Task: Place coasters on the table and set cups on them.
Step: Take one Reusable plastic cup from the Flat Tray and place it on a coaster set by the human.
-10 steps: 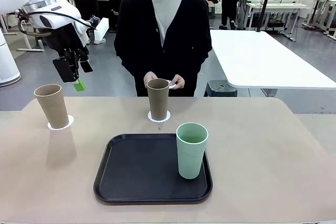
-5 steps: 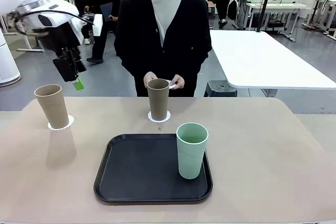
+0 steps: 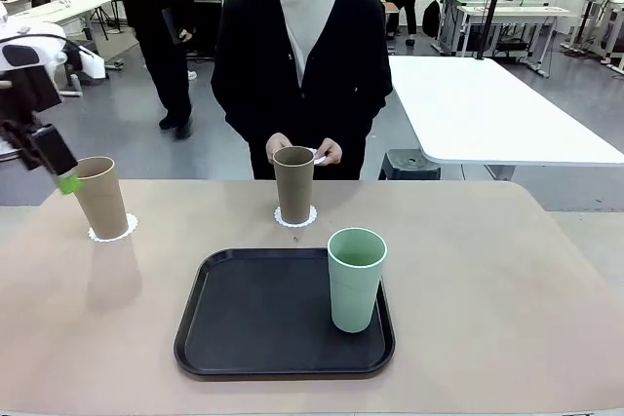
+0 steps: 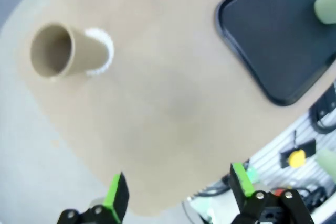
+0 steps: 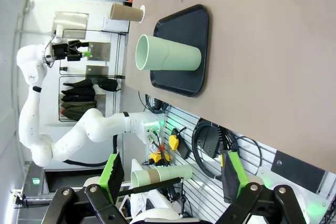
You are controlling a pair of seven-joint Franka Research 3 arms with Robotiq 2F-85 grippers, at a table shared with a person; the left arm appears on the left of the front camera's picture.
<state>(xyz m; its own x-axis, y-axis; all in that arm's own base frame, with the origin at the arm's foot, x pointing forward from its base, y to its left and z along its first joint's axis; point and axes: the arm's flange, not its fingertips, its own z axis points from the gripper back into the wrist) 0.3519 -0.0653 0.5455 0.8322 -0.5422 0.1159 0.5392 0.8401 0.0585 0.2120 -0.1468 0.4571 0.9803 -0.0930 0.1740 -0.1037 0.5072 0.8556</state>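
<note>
Left of the black tray [image 3: 263, 311], left gripper [image 4: 177, 182] has drawn back from tan cup [image 3: 101, 197] seated on doily coaster [image 3: 127, 230], jaws wide, empty; mint-green cup [image 3: 356, 278] remains on tray.

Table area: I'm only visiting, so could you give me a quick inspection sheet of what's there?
Surface: beige table, carrying a black tray.
Job's things: left tan cup on left coaster, middle tan cup on middle coaster; mint cup on the tray, no coaster.
Clutter: nothing seen.
Grippers: left gripper and right gripper open, empty.
Cables: black cable loops below the table edge.
Surroundings: person at far side holding a white piece; white table behind.
</note>
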